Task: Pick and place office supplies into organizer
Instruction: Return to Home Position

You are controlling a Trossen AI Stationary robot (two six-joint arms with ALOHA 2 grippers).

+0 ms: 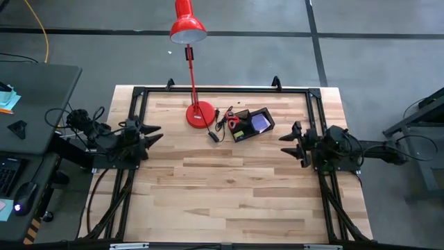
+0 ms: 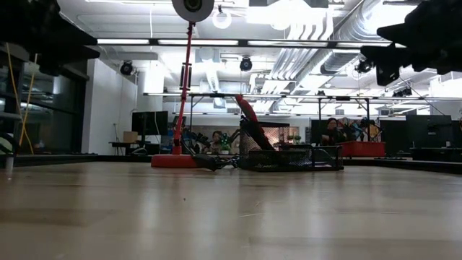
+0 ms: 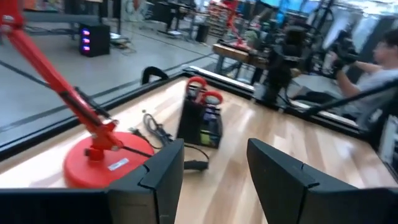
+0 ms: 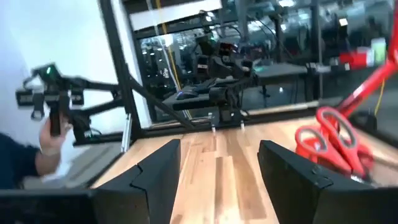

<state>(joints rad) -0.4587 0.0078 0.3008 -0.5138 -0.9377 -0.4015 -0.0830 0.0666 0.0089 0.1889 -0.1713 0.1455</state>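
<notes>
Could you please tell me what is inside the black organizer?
The red-handled scissors stand handles-up at one end of the organizer, and a purple-blue pad shows in the other part. A small yellow-green item also shows inside, near one corner.

The left arm (image 1: 104, 139) is held up at the left edge of the table (image 1: 229, 194), its left gripper (image 1: 154, 134) pointing inward across the wood. The right arm (image 1: 368, 149) mirrors it at the right edge, with the right gripper (image 1: 288, 144) facing back toward the left one. Both grippers hold nothing, each with a wide gap between its fingers
</notes>
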